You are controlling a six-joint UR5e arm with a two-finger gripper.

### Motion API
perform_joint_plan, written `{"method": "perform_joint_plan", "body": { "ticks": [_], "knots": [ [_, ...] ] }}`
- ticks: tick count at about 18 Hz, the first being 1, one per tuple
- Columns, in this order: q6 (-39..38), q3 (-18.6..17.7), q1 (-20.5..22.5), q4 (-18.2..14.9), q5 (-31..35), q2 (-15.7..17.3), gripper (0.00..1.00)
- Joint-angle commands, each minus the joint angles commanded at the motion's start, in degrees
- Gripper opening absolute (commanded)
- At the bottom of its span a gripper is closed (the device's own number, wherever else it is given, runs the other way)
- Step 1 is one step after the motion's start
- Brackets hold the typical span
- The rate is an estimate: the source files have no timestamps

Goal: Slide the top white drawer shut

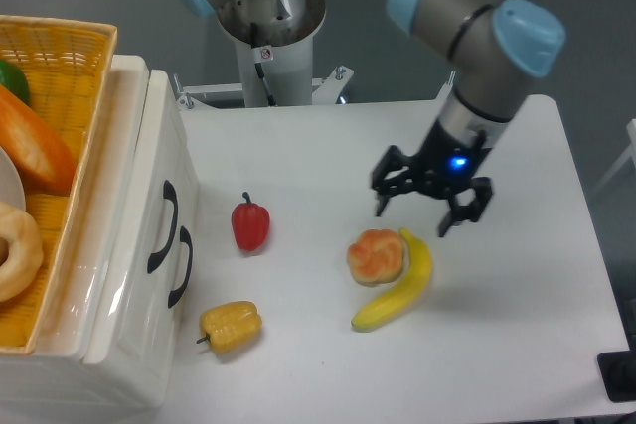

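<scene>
With the two-finger gripper (431,210) spread open above the table, treat the glossy white plastic top drawer (149,161) as rigid, slippery and fairly heavy, and push squarely on its thick front panel beside the curved black handle (162,227).

Drawer unit at 9 o'clock on the table (517,345), the top white drawer (149,146) above the lower drawer front (164,325), handles facing 3 o'clock. Basket (70,57) on top of the unit. Pepper (250,224) near the handles; second pepper (232,326) at its 6 o'clock. Bun (377,255) at centre, touching the banana (399,285) on its 4 o'clock side. Gripper (431,204) above the table at the bun's 1 o'clock.
</scene>
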State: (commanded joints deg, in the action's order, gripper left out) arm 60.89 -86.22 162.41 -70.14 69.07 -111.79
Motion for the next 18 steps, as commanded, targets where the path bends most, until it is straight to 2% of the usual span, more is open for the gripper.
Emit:
{"method": "perform_joint_plan", "body": {
  "ticks": [4, 9, 11, 13, 18],
  "knots": [
    [6.94, 0.52, 2.37, 2.99, 7.12, -2.20, 1.00],
    [24.94, 2.37, 5.54, 3.17, 10.64, -4.66, 1.00],
    [30.14, 2.99, 6.68, 3.26, 11.52, -5.54, 1.00],
    [34.71, 3.86, 7.12, 3.70, 15.11, -6.16, 1.00],
    [36.84, 5.97, 7.30, 5.11, 17.59, -8.79, 1.00]
  ]
}}
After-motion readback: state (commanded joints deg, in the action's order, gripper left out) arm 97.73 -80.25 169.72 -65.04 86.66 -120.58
